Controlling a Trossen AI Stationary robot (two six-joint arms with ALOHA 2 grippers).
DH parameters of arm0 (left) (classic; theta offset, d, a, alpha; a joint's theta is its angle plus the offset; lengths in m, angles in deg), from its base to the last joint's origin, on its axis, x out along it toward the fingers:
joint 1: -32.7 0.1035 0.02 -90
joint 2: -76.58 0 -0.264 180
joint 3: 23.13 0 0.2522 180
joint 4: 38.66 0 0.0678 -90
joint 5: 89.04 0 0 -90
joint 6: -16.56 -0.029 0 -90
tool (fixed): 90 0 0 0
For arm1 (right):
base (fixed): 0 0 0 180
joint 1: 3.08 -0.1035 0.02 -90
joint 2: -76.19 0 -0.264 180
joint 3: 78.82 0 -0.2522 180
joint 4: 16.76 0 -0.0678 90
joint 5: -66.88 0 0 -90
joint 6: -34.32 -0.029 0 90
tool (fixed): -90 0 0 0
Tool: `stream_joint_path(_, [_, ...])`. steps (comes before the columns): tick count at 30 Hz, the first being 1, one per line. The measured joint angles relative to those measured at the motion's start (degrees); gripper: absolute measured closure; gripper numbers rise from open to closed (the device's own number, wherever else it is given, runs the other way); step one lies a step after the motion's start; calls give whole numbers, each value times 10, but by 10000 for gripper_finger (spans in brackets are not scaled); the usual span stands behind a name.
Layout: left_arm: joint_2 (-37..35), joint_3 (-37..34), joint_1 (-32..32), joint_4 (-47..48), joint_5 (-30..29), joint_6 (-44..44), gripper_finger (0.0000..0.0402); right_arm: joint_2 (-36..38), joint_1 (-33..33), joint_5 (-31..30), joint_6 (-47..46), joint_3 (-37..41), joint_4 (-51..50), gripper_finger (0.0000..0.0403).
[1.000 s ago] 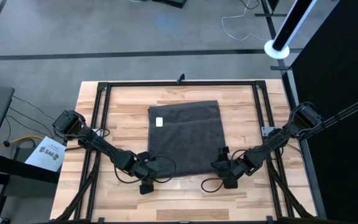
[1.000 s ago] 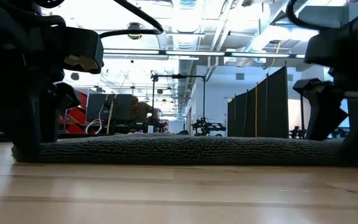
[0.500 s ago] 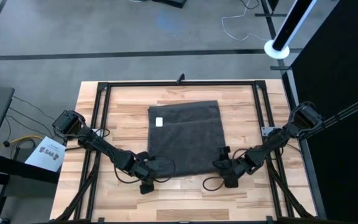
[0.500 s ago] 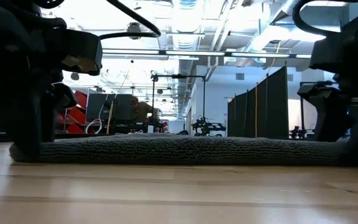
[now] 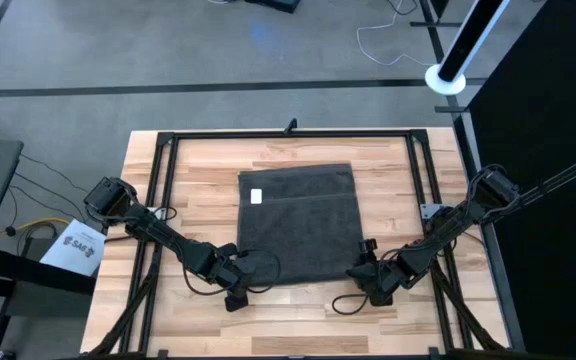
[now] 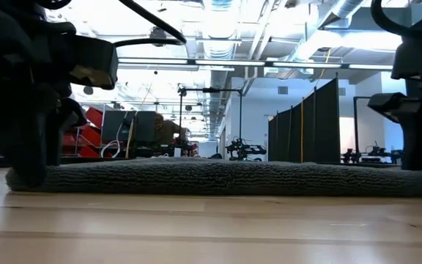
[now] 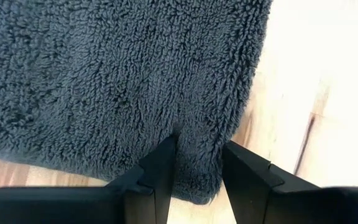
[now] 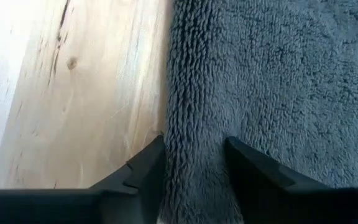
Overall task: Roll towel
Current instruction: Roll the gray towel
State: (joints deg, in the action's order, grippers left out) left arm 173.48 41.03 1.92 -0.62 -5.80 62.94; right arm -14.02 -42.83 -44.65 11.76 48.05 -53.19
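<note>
The dark grey towel [image 5: 298,222] lies flat and folded on the wooden table, its white label [image 5: 256,196] toward the far left. My left gripper [image 5: 241,272] is down on the towel's near left corner [image 7: 210,186], its fingers closed in on the cloth. My right gripper [image 5: 365,268] is down at the near right corner, open, its fingers [image 8: 194,149] astride the towel's right edge [image 8: 176,93]. In the low view the left arm [image 6: 28,139] stands at the towel's left end and the right arm [image 6: 416,125] at its right end. My left gripper pinches a strip of the towel's near left corner [image 7: 197,134] between its two fingers, coming steeply from above. The pile puckers at the inner fingertip [image 7: 166,152]. The corner stays on the table. My right gripper presses down steeply from above at the towel's right edge [image 8: 194,134]. One finger [image 8: 247,165] is on the cloth's top. The other finger [image 8: 145,168] is on the wood against the edge. The edge lies flat on the table.
A black metal frame [image 5: 288,133] runs around the table top. Bare wood [image 5: 298,315] lies between the towel and the near edge. Cables loop on the table by each gripper [image 5: 343,303]. A paper sheet [image 5: 76,247] lies on a stand left of the table.
My right gripper has gone toward the table's right edge along the towel's near end, out to its near right corner. The towel lies as before.
</note>
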Motion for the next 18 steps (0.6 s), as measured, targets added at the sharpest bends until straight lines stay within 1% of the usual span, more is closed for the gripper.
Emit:
stream_joint_path(5, [6,1,-1,15,0,4,289,0,-4,-1,-14,0,-25,350])
stream_joint_path(7, [6,1,-1,20,0,1,304,0,-4,-1,-27,0,-35,381])
stream_joint_path(8, [6,1,-1,23,0,-1,316,0,-4,-1,-32,0,-37,391])
stream_joint_path(11, [5,1,-1,34,4,0,373,1,-3,-1,-59,0,-39,395])
stream_joint_path(12, [3,1,-1,35,10,1,386,2,-3,0,-68,0,-39,395])
stream_joint_path(16, [-2,16,-8,45,35,6,396,3,-7,19,-89,-10,-43,395])
stream_joint_path(18, [-8,34,-14,47,70,5,398,4,-12,65,-89,-22,-40,395])
